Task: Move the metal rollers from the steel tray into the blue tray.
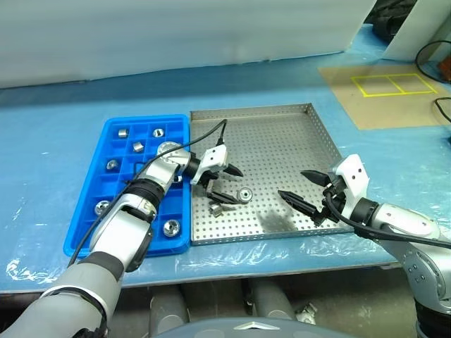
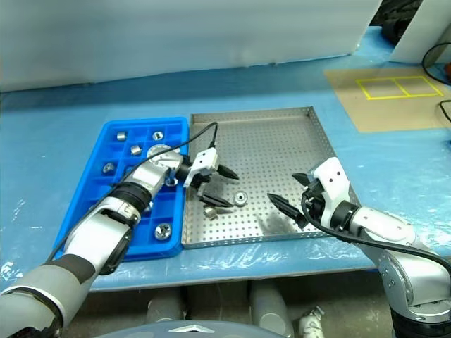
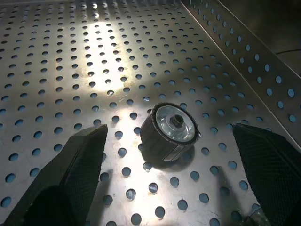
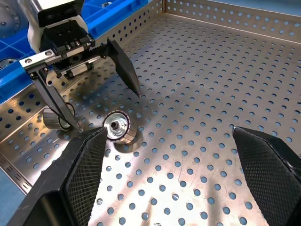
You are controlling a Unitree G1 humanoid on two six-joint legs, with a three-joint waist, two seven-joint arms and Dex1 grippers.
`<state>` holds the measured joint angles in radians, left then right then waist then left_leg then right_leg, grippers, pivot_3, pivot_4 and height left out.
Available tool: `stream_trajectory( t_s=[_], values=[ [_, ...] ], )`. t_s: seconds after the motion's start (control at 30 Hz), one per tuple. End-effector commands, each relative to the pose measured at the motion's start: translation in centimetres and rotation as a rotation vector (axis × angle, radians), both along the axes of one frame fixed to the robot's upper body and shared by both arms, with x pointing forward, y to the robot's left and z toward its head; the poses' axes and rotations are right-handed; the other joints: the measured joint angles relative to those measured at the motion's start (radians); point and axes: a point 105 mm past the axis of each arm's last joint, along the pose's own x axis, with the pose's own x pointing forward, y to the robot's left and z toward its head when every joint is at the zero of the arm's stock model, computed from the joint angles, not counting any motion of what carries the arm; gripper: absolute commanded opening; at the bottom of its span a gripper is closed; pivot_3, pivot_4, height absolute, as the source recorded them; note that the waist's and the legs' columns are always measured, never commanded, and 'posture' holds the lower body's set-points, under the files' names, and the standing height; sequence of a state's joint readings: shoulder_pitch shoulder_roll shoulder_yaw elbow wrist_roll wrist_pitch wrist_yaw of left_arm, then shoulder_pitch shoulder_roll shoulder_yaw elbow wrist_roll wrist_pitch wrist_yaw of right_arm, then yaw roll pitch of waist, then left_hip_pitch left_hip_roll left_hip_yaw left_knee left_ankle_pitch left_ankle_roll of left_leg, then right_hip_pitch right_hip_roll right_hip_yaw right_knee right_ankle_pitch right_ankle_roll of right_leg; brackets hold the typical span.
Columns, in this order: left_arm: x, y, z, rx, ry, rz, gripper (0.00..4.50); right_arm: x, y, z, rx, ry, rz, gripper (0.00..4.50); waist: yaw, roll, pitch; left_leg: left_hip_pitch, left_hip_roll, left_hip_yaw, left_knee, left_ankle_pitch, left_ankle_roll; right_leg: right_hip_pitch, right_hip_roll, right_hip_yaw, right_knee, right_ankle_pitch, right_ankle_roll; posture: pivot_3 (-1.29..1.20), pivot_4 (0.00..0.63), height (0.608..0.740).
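Left eye view: the steel tray (image 1: 282,134) sits at frame centre on the counter (image 1: 56,141), with the blue tray (image 1: 106,141) touching its left rim. The left gripper (image 1: 227,184) hangs over the steel tray's lower-left area, fingers spread wide, holding nothing. 2 metal rollers lie there: a flanged roller (image 1: 244,195) just right of the gripper and a second roller (image 1: 215,208) below it. The right gripper (image 1: 304,186) hovers over the tray's lower-right area, also wide and empty. Several more rollers (image 1: 138,146) occupy separate compartments of the blue tray.
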<state>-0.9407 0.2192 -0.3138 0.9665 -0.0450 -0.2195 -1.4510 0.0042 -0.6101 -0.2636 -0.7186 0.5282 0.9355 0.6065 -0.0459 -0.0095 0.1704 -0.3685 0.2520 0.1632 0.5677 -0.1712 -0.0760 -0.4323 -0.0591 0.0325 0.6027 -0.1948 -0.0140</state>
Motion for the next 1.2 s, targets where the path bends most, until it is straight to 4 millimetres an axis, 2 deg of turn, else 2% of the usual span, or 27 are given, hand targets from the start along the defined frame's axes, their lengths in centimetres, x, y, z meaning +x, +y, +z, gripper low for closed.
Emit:
stream_trajectory(
  t_s=[0.03, 0.3, 0.37, 0.63, 0.73, 0.87, 0.97, 1.03, 1.2],
  values=[
    [0.4, -0.9, 0.6, -0.030, -0.046, 0.020, 4.50, -0.1, -0.5, 1.0, -0.005, -0.050, -0.023, 4.38, -0.001, 0.000, 0.000, 0.000, 0.000, 0.000, 0.000, 0.000, 0.000, 0.000, 0.000, 0.000, 0.000, 0.000, 0.000, -0.64, 0.150, 0.740],
    [0.1, -2.8, -0.3, -0.041, -0.061, 0.039, 4.50, -0.2, -0.4, 0.3, -0.012, -0.042, -0.049, 4.38, -0.022, 0.000, 0.000, -0.001, -0.001, 0.000, 0.000, -0.001, 0.001, 0.000, -0.001, 0.000, -0.002, 0.000, 0.000, -0.66, 0.150, 0.740],
    [-0.5, -2.6, -0.7, -0.023, -0.045, -0.001, 4.50, -0.3, -0.5, 0.2, -0.013, -0.041, -0.056, 4.38, -0.026, 0.000, 0.000, -0.001, -0.001, 0.000, 0.000, -0.001, 0.002, 0.000, -0.001, 0.000, -0.002, 0.000, 0.001, -0.67, 0.150, 0.740],
    [-0.8, -1.7, -1.9, 0.054, -0.021, -0.018, 4.50, -0.2, -0.9, 0.2, -0.013, -0.047, -0.092, 4.38, -0.047, 0.000, 0.000, -0.002, -0.002, 0.000, 0.000, -0.001, 0.003, 0.000, -0.001, -0.001, -0.004, -0.001, 0.002, -0.68, 0.150, 0.740],
    [-0.7, -1.6, -2.2, 0.066, -0.039, -0.005, 3.87, -0.3, -0.7, 0.2, 0.000, -0.043, -0.089, 4.44, -0.051, 0.000, 0.000, -0.003, -0.003, 0.000, 0.000, -0.002, 0.004, 0.000, -0.001, -0.001, -0.006, -0.002, 0.003, -0.68, 0.150, 0.740],
    [-1.0, -1.7, -2.9, 0.101, -0.037, -0.016, 2.55, -0.4, -0.6, 0.1, 0.000, -0.038, -0.089, 4.44, -0.053, 0.000, 0.000, -0.003, -0.003, 0.000, 0.000, -0.003, 0.006, 0.001, -0.001, -0.001, -0.008, 0.000, 0.001, -0.69, 0.150, 0.740],
    [-1.4, -1.7, -2.8, 0.091, -0.022, -0.042, 2.55, -0.4, -0.6, 0.2, -0.001, -0.038, -0.087, 4.44, -0.054, 0.001, 0.000, -0.003, -0.004, 0.000, -0.002, -0.004, 0.007, 0.003, -0.001, -0.001, -0.013, 0.000, 0.001, -0.69, 0.150, 0.740],
    [-1.2, -1.8, -2.8, 0.092, -0.029, -0.024, 2.24, -0.4, -0.6, 0.2, -0.002, -0.040, -0.089, 4.44, -0.054, 0.001, 0.000, -0.003, -0.004, 0.000, -0.002, -0.005, 0.008, 0.004, -0.002, -0.001, -0.014, 0.000, 0.001, -0.69, 0.150, 0.740],
    [-1.9, -2.3, -2.0, 0.036, 0.024, -0.059, 2.24, -0.5, -0.3, 0.1, -0.002, -0.033, -0.073, 4.44, -0.054, 0.001, 0.000, -0.003, -0.007, 0.001, -0.002, -0.006, 0.011, 0.005, -0.005, -0.001, -0.015, 0.000, 0.001, -0.68, 0.150, 0.740]
  ],
)
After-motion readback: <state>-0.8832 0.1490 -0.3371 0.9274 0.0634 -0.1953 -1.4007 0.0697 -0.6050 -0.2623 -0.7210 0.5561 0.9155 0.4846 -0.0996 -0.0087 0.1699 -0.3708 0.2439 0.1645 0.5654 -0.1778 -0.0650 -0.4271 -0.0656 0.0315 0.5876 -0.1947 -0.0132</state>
